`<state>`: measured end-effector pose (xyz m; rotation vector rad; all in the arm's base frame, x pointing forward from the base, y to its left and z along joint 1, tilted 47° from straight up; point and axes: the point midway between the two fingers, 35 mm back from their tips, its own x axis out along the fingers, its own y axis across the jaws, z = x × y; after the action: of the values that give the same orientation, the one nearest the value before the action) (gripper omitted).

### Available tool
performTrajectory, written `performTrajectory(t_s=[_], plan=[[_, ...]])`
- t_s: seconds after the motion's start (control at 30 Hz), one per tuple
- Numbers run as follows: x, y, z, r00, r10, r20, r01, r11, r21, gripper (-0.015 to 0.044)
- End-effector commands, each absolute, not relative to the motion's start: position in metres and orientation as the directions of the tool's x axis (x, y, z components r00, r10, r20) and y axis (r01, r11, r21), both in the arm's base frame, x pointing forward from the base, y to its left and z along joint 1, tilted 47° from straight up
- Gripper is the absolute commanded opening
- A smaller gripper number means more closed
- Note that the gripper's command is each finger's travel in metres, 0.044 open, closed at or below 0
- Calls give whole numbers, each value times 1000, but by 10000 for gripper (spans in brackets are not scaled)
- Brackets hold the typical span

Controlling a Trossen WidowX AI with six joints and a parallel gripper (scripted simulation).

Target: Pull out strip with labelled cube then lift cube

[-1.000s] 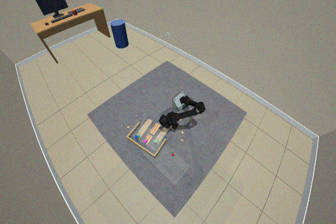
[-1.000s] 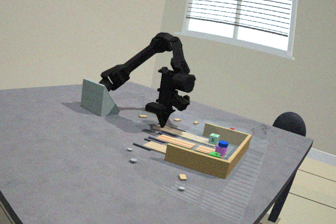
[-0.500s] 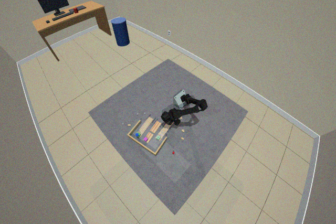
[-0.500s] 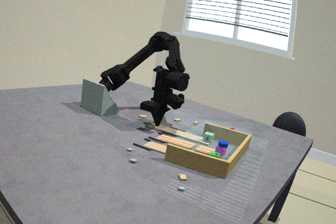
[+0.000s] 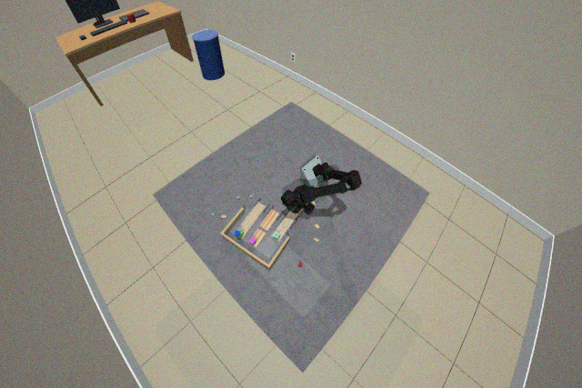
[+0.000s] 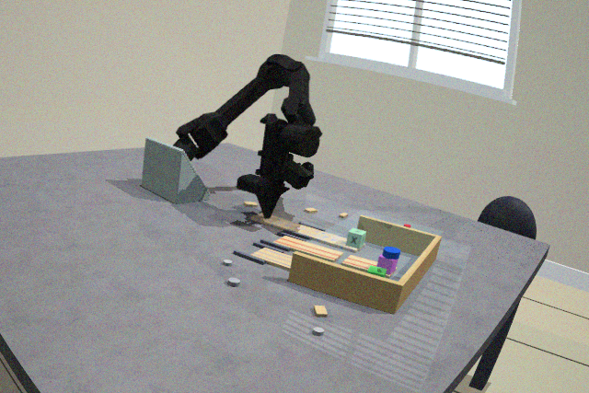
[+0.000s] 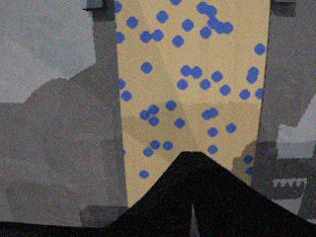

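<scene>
The labelled cube (image 5: 275, 234) (image 6: 355, 238), mint with a dark X, sits on the far end of the blue-dotted strip (image 5: 287, 223) (image 6: 323, 236) (image 7: 193, 54), beyond the gripper (image 5: 307, 208) (image 6: 269, 215) (image 7: 190, 161) and inside the wooden frame (image 5: 246, 251) (image 6: 352, 279). The gripper's fingers are pressed together with nothing between them, pointing down at the strip's near end; whether the tips touch it, I cannot tell. Beside the dotted strip lies a red-striped strip (image 5: 269, 219) (image 6: 309, 247), with a separate striped piece (image 5: 258, 237) (image 6: 360, 262) farther from the gripper. A third strip (image 5: 252, 217) (image 6: 273, 256) lies past these, farther to the side. Well beyond the tool, outside the frame, is a small red object (image 5: 300, 264) (image 6: 407, 225). Behind the gripper stands the arm's pale bracket (image 5: 307, 177) (image 6: 161, 169).
</scene>
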<state>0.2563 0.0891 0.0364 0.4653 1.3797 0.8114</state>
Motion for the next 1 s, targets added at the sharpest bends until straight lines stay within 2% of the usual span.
performTrajectory(t_s=[0.0, 0.97], plan=[[244, 91, 30, -38, 734, -678, -222, 655, 722, 0], [202, 82, 23, -40, 734, -678, -220, 656, 722, 0]])
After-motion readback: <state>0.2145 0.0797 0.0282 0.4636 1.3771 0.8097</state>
